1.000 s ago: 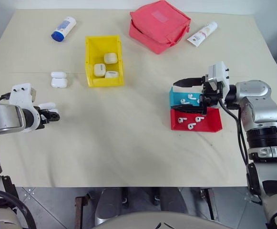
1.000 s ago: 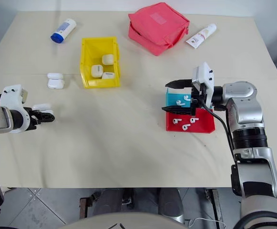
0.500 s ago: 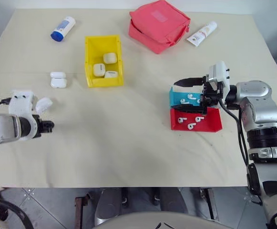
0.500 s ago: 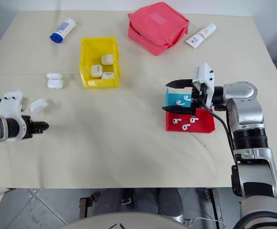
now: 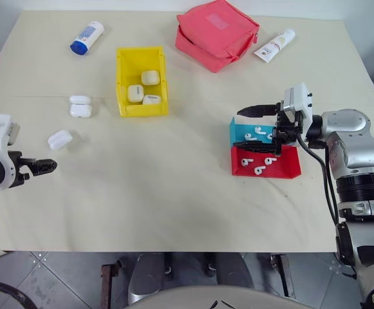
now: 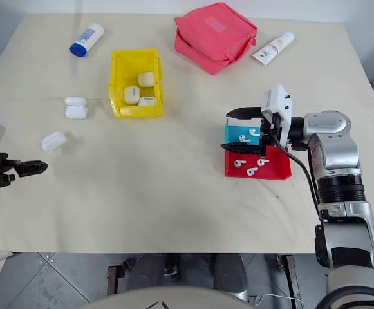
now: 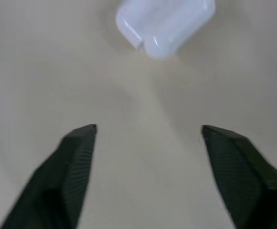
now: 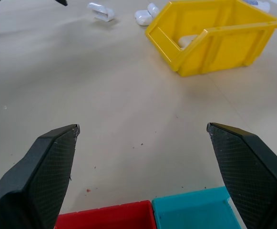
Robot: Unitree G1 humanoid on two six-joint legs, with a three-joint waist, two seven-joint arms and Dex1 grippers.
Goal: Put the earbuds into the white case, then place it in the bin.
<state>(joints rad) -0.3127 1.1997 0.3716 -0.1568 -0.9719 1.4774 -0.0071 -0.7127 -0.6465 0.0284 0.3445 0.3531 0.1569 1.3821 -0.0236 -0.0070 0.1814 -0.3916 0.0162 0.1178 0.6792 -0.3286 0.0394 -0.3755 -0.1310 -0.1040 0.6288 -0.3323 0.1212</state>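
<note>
**benchwatcher:** So where's everything sitting? The small glossy white rounded earbud case (image 5: pixel 60 139) lies by itself on the cream table (image 5: pixel 174 199), close to the left edge, and nothing is touching it. The left gripper (image 7: pixel 145 136) hangs just short of it with its two black fingers spread wide, and there's bare tabletop between them. In the left wrist view the case sits past the fingertips, lid open as far as I can tell.

**g1_tinkerer:** And the bright yellow rectangular plastic bin (image 5: pixel 141 82)?

**benchwatcher:** Toward the far edge, left of the middle, with three more white cases (image 5: pixel 142 87) inside it. One other lies open on the table just left of the bin, between it and the loose one.

**g1_tinkerer:** Right side?

**benchwatcher:** The right gripper (image 5: pixel 259 130) hovers over the small blue plastic tray (image 5: pixel 237 134), fingers wide apart and holding nothing. The tiny glossy white earbuds (image 5: pixel 257 166) lie in the small red plastic tray (image 5: pixel 289 168), which butts up against the blue one on its near side, and a couple more buds are in the blue tray. That pair of trays sits toward the right edge. A red fabric pouch (image 5: pixel 216 33) and a white tube with red print (image 5: pixel 274 44) are along the far edge, and a white bottle with a blue cap (image 5: pixel 86 37) is near the far left corner.
</note>
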